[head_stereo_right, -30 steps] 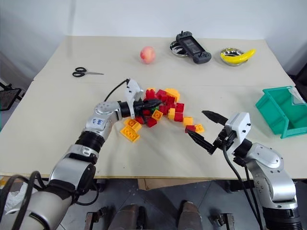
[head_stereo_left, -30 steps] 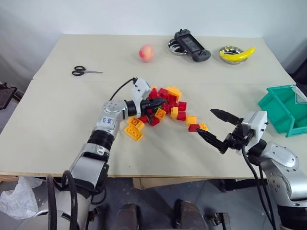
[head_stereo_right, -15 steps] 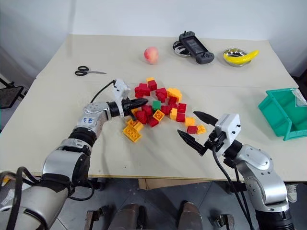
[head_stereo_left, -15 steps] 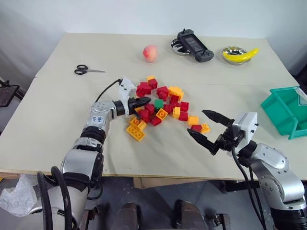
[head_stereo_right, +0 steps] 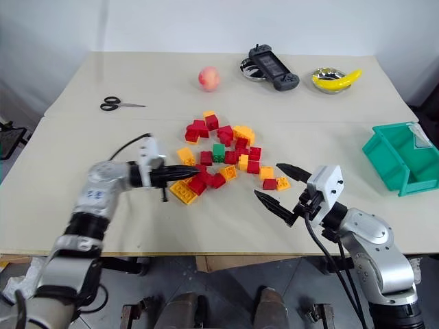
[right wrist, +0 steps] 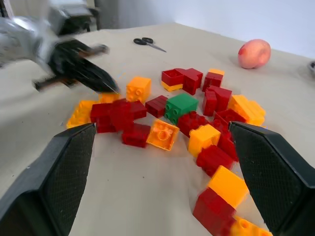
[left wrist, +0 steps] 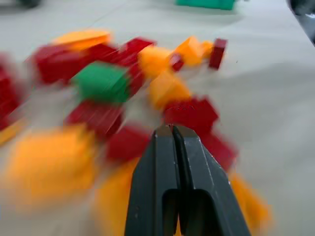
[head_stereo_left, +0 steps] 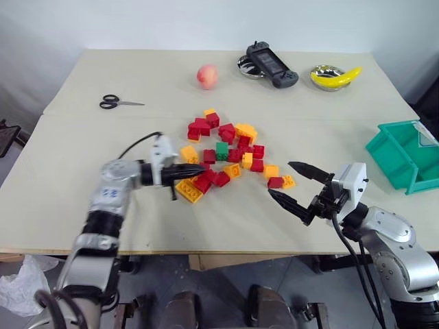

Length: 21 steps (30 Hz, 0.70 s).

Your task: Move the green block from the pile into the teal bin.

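Left eye view: teal bin (head_stereo_left: 405,156) is set at the table's (head_stereo_left: 82,199) right edge, empty. Green block (head_stereo_left: 221,151) sits exposed mid-pile (head_stereo_left: 226,154), ungrasped. Left gripper (head_stereo_left: 194,168), jaws together, lies at the pile's left side; right gripper (head_stereo_left: 291,184), jaws apart, likely poised for picking.

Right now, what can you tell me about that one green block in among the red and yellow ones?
The green block is a small, dark-green plastic toy brick with round studs on one face, the only green one in the pile. It lies on its side on the table, studs facing sideways, near the pile's middle. Red bricks press close beside it, and an orange-yellow one lies just in front of it. Neither gripper touches it: the left gripper is shut at the pile's near-left edge, and the right gripper hangs open off to its right.
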Motion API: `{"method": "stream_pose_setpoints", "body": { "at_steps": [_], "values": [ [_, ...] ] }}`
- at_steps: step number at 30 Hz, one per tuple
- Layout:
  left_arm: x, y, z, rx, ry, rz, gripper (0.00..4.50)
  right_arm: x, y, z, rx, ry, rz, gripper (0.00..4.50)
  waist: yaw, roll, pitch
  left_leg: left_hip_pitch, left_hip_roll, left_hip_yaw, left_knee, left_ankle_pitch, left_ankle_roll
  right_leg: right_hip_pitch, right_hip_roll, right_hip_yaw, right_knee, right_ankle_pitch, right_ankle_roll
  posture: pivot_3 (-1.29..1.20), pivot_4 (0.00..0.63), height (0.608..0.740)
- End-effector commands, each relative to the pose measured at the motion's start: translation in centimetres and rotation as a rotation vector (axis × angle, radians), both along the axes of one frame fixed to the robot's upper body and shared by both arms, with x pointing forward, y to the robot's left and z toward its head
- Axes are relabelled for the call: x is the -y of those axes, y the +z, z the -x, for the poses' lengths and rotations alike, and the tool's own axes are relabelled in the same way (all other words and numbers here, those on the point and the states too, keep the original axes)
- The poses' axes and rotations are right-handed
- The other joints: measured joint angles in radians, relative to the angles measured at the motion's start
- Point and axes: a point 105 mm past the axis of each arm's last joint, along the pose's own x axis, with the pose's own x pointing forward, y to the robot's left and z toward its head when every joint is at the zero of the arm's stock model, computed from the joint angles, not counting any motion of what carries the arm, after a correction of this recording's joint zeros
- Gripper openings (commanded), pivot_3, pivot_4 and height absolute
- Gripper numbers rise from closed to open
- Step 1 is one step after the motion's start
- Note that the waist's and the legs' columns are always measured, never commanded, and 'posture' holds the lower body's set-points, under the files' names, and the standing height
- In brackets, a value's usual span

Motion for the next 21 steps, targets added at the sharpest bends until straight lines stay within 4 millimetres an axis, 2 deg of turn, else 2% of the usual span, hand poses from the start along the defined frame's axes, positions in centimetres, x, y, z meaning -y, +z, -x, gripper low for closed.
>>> {"method": "stream_pose_setpoints", "body": {
  "at_steps": [1, 5, 6, 9, 11, 13, 16, 18, 21],
  "values": [
    [-2.2, 1.5, 2.2, 0.123, 0.013, -0.018, 0.96, -0.1, 0.6, 0.0, -0.027, 0.067, 0.044, 4.50, 0.000, 0.000, 0.000, 0.000, 0.000, 0.000, 0.000, 0.000, 0.000, 0.000, 0.000, 0.000, 0.000, 0.000, 0.000, 0.00, 0.150, 0.740],
    [-4.7, 0.9, 3.9, 0.101, 0.124, -0.008, 2.08, -1.1, 1.1, -2.0, -0.031, 0.083, 0.107, 4.50, 0.001, 0.000, 0.000, 0.000, 0.000, 0.000, 0.001, 0.000, 0.000, 0.000, 0.000, 0.000, 0.001, 0.000, 0.000, 0.00, 0.150, 0.740],
    [-5.1, 0.8, 4.2, 0.092, 0.149, 0.000, 2.49, -1.6, 1.3, -2.7, -0.034, 0.091, 0.121, 4.50, -0.002, 0.000, 0.000, 0.000, 0.000, -0.001, 0.001, 0.000, 0.000, 0.000, 0.000, 0.000, 0.001, 0.000, 0.000, 0.00, 0.150, 0.740],
    [-5.1, 0.7, 4.8, 0.084, 0.193, 0.027, 3.32, -2.9, 1.8, -4.8, -0.045, 0.076, 0.129, 4.50, 0.003, 0.000, 0.000, 0.000, 0.001, -0.001, 0.001, 0.000, 0.000, 0.000, 0.000, 0.000, 0.001, 0.000, 0.000, 0.00, 0.150, 0.740],
    [-4.6, 0.6, 4.8, 0.104, 0.227, 0.047, 3.87, -4.7, 1.6, -7.7, -0.091, 0.030, 0.150, 4.50, -0.003, 0.000, 0.000, 0.000, 0.001, -0.001, 0.001, 0.000, 0.000, 0.000, 0.000, 0.000, 0.001, 0.000, 0.000, 0.00, 0.150, 0.740],
    [-4.0, 0.5, 4.8, 0.101, 0.235, 0.062, 4.42, -6.2, 1.6, -9.8, -0.082, -0.012, 0.191, 4.50, -0.011, 0.000, 0.000, 0.000, 0.000, 0.001, 0.002, 0.000, 0.000, 0.000, 0.000, 0.001, 0.002, 0.000, -0.001, 0.00, 0.150, 0.740],
    [-3.0, 0.4, 4.9, 0.090, 0.218, 0.076, 4.46, -8.0, 1.5, -11.6, -0.102, -0.025, 0.224, 4.50, -0.015, 0.000, 0.000, 0.001, 0.001, 0.000, 0.000, 0.000, -0.001, -0.001, 0.000, 0.000, 0.003, 0.000, -0.001, 0.00, 0.150, 0.740],
    [-2.4, 0.2, 5.1, 0.085, 0.204, 0.084, 4.46, -9.2, 0.7, -13.0, -0.158, -0.059, 0.266, 4.50, -0.018, 0.000, 0.000, 0.000, 0.000, 0.000, 0.000, 0.000, -0.001, -0.001, 0.000, -0.001, 0.002, 0.000, -0.001, 0.00, 0.150, 0.740],
    [-2.0, -0.1, 5.1, 0.079, 0.200, 0.093, 4.46, -11.3, 0.3, -14.2, -0.176, -0.066, 0.288, 4.50, -0.030, 0.000, 0.000, 0.000, 0.000, 0.000, 0.000, 0.000, -0.001, -0.001, 0.000, -0.001, 0.002, 0.000, -0.001, 0.00, 0.150, 0.740]
  ]
}}
